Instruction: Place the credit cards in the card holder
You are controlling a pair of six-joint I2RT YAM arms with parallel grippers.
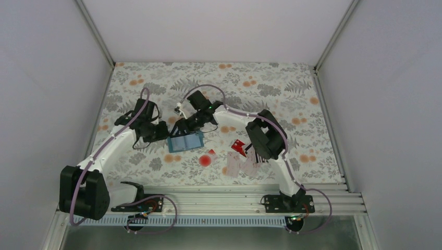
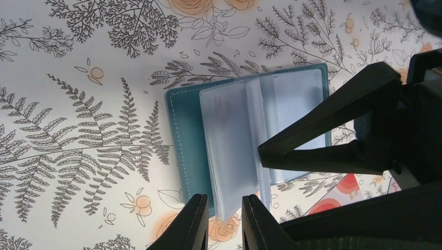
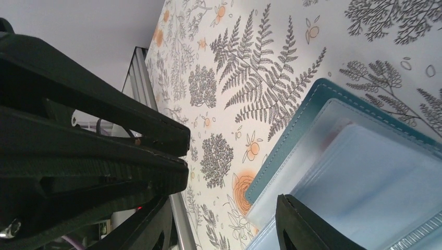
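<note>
Hover by card holder w/ narrow L claw (grip unclear) so half-open, empty R claw can load.

The card holder is laid open on the table. To the right of the card holder, nearer the arm bases, the credit cards are scattered together. A round spot is found between them. The left claw is held up near the card holder's left end, and the right claw is held above it.
</note>
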